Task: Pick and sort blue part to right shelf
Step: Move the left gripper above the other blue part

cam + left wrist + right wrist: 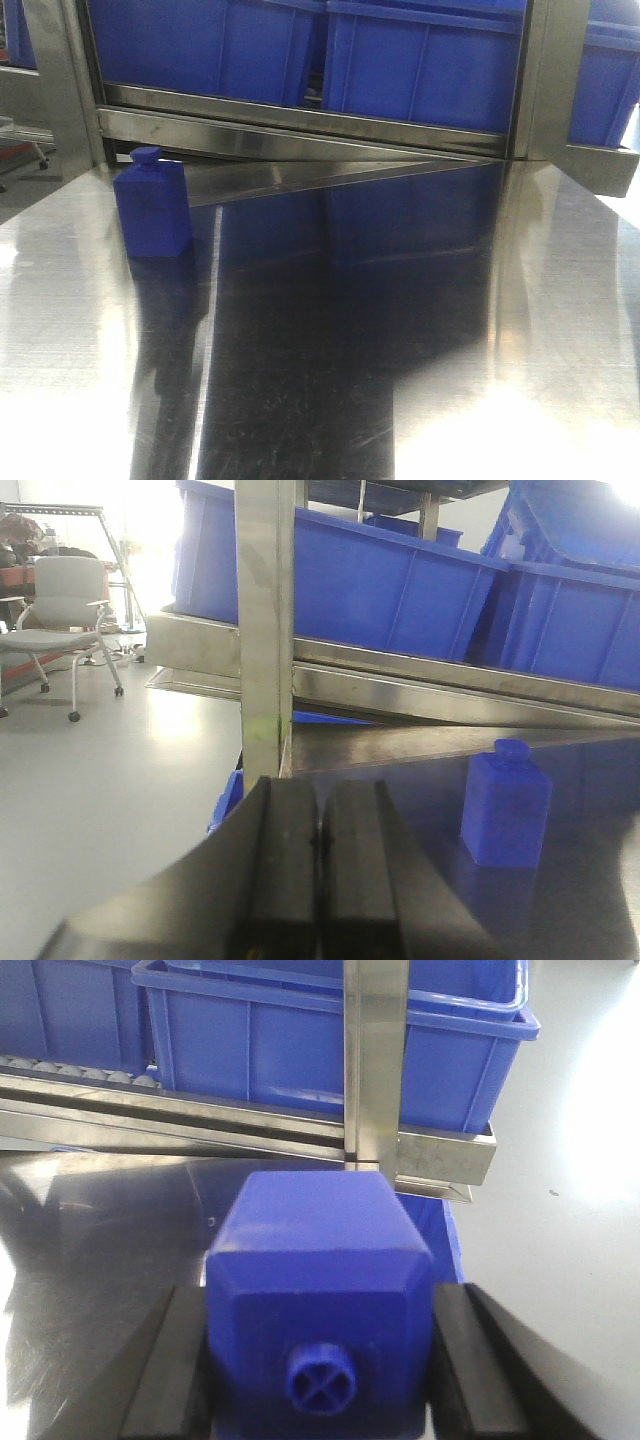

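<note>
Nearest to us in the front view lies the steel table (pixel 420 340), its bare brushed top mirroring dark blue from what stands behind. At its far edge a sloping steel rail (pixel 300 128) of the shelf runs across, and above it large blue bins (pixel 420 60) sit side by side. In the left wrist view an upright steel post (pixel 265 630) rises just beyond the fingers. Far off to the left an office chair (pixel 65 605) stands on the grey floor (pixel 110 770). In the right wrist view a second post (pixel 375 1060) stands in front of a bin.

We see two parts. The blue part (pixel 315 1250) in the right wrist view is a squat, bottle-like block with bevelled shoulders and a round, cross-marked cap facing the camera. The table top shows beyond it to the left and the floor to the right. A second blue part (pixel 152 205) of the same form stands upright on the left of the table, near the rail and touching nothing else. The left wrist view has it to the right, well apart from the fingers.

The right gripper (pixel 318 1295) has its jaws spread to the blue part's width and pressed on its two sides. The left gripper (pixel 316 800) has its black fingers closed flat against each other, nothing between them.
</note>
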Controlling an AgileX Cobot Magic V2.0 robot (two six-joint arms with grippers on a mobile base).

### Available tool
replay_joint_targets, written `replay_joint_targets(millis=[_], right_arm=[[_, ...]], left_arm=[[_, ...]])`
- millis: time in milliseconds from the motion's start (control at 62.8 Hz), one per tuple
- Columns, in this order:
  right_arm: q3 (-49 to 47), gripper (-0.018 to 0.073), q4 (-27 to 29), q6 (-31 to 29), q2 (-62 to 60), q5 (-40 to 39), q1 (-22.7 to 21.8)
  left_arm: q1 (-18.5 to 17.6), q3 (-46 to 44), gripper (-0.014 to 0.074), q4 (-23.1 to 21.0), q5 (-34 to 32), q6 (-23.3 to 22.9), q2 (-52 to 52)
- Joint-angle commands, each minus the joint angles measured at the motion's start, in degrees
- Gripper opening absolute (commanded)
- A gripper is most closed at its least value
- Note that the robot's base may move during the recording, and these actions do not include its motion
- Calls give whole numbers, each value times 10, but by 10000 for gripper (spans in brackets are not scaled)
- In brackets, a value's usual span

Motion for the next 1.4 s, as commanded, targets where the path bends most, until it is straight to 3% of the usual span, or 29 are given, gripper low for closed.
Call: replay_joint_targets(millis=[0, 780, 1018, 1194, 1385], right_arm=[[-16, 358, -3, -6, 2, -50, -4], [-16, 358, -3, -6, 2, -50, -4], [-16, 358, -3, -6, 2, -50, -4], [-16, 358, -3, -6, 2, -50, -4], [-16, 358, -3, -6, 2, -50, -4]], left_arm=[[-5, 13, 123, -1, -48, -1, -10], [-5, 2, 123, -1, -44, -1, -10], [-5, -82, 123, 33, 42, -12, 50], [-5, -163, 123, 72, 75, -134, 143], [-5, -255, 124, 161, 157, -162, 278]])
